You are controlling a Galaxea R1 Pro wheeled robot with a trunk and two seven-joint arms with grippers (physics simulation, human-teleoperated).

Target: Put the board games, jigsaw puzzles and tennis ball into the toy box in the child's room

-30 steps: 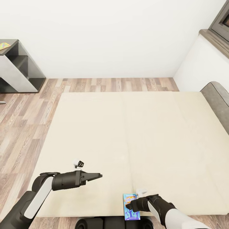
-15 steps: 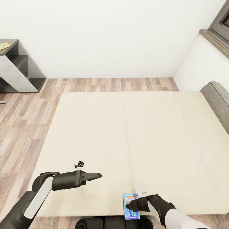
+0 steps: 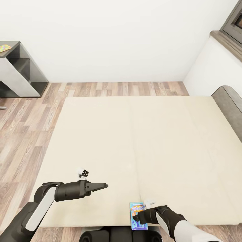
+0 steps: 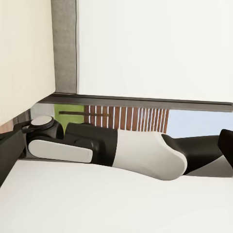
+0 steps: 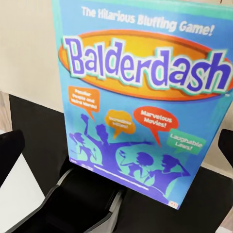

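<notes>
At 6 o'clock in your head view, the blue board game [image 3: 138, 215] lies flat on the near edge of the bed [image 3: 134, 148], partly overhanging it above the robot's dark base [image 3: 111, 235]. Your right gripper [image 3: 140, 216] sits over the box's near end; the right forearm comes in from 5 o'clock, wrist bent toward 9 o'clock. In the right wrist view, the box [image 5: 143, 97] reads "Balderdash" and the two dark fingertips [image 5: 9, 153] stand wide apart either side of it, so the jaws are released, not closed on the box.

Your left arm enters from 7 o'clock, elbow raised, forearm level over the mattress and pointing toward 3 o'clock. Left gripper [image 3: 102, 185]: fingers stand wide apart, jaws open and empty. In the left wrist view you look across at the right arm's white and black links [image 4: 141, 153].

At 10 o'clock, a jigsaw puzzle [image 3: 4, 48] lies on the tabletop [image 3: 11, 45] corner, well apart from the bed. Wood floor [image 3: 23, 127] runs between them.
</notes>
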